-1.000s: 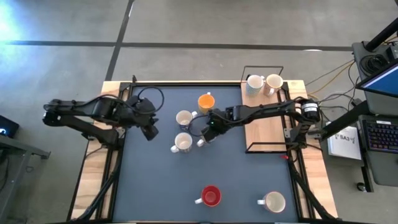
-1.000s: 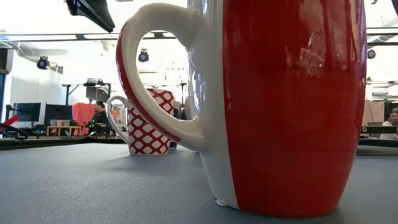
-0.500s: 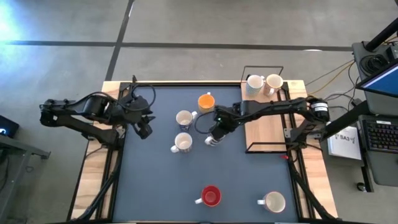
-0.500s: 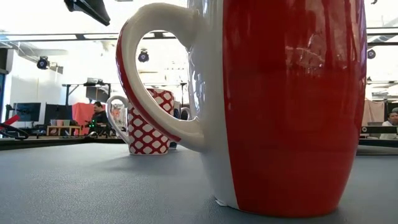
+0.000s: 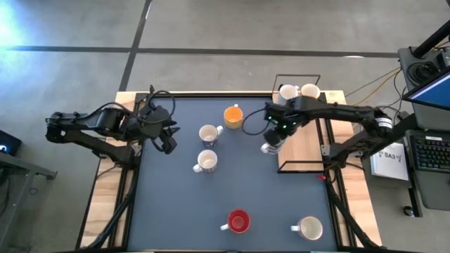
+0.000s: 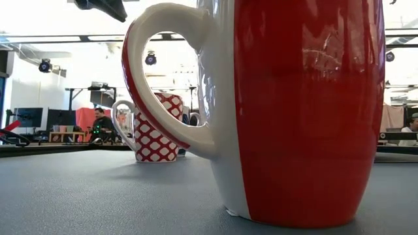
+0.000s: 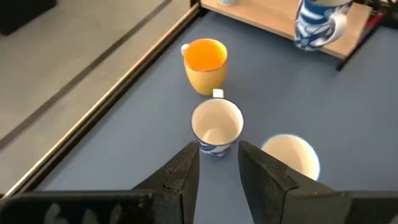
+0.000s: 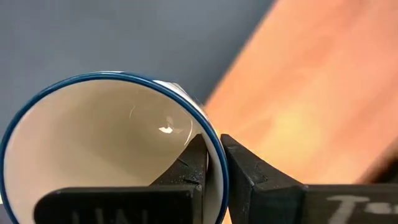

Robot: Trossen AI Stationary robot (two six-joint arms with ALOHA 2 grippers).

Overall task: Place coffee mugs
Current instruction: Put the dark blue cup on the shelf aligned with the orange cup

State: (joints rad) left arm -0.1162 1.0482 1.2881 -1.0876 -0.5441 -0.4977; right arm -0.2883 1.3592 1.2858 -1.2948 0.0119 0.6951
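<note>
— Fingers of the right gripper (image 8: 211,174)?
— Pinching the rim of a blue-rimmed mug (image 8: 112,149), lifted over the table (image 5: 176,211) edge beside the wooden board (image 5: 304,144).
— Left gripper (image 7: 217,165)?
— Fingers slightly apart, holding nothing, on the table's left, pointed at a white mug (image 7: 216,126) and the orange mug (image 7: 205,64).
— The rest?
— Red mug (image 5: 238,221) near the front edge, two mugs (image 5: 298,93) at the board's far end.
</note>
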